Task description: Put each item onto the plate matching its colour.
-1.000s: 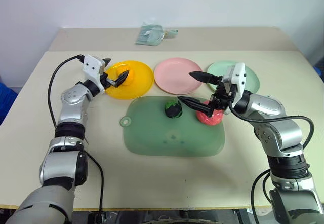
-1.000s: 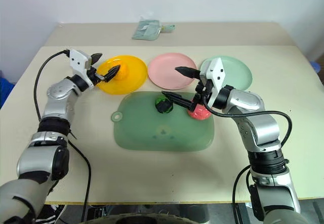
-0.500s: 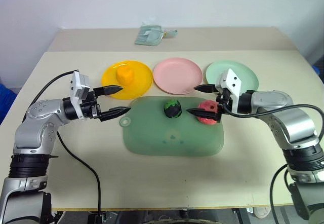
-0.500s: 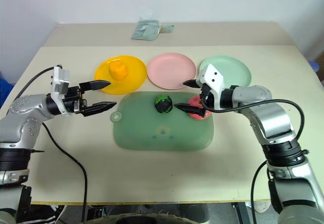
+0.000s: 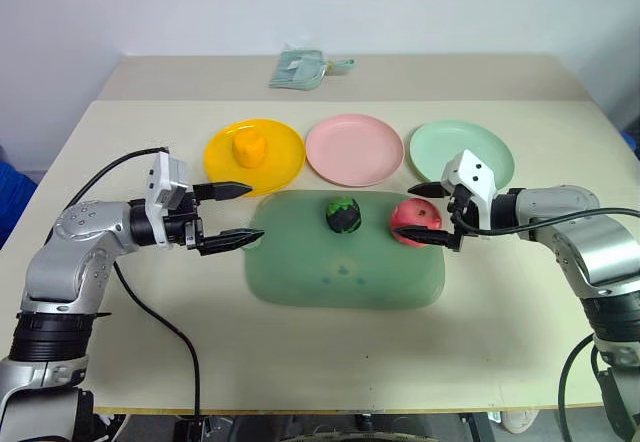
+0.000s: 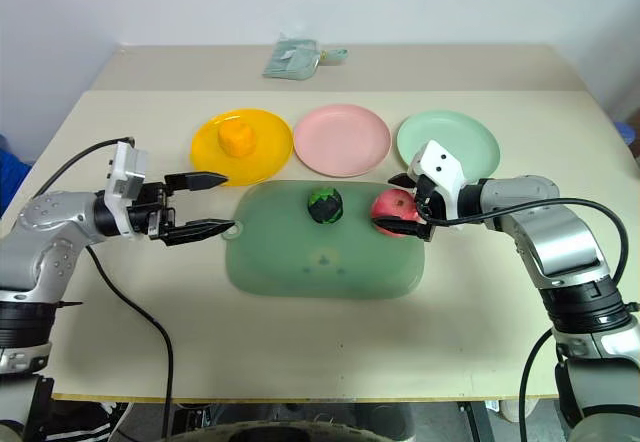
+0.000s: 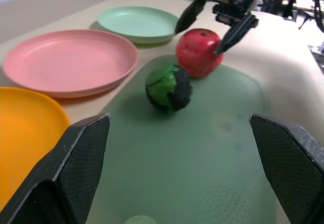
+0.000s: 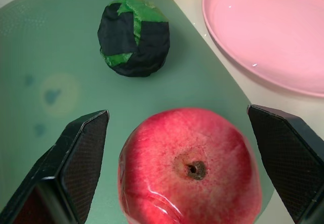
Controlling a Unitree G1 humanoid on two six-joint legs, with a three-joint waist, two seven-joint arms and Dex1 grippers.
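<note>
The right gripper [image 5: 432, 214] is seen spread wide and empty, its two black fingers set either side of the red apple-like item [image 5: 413, 222], one finger toward the plates and one toward the near edge, with no contact made out. The red item lies on the large green mat [image 5: 340, 272], near the mat's right end and just in front of the gap between the pink plate [image 5: 355, 149] and the mint green plate [image 5: 462, 150]. In the right wrist view the fruit's stem dimple is turned toward the camera and the fruit sits centred between the fingers.

The step in hand is judged to be the grasp of the red item. It would be done well if the fingers were brought a little further along until the widest part of the fruit lay between them, then closed squarely, since a pinch on the near curve of a smooth round fruit could squeeze it away. A clear lift should be made before it is carried to the pink plate, so that the rim is not struck.

The left gripper [image 5: 232, 215] is likewise held wide and empty, at the mat's left edge by the loop tab. The dark green-black item [image 5: 342, 214] rests on the mat just left of the red one, and should not be nudged. The yellow-orange item [image 5: 247, 148] already sits on the yellow plate [image 5: 280, 162]
</note>
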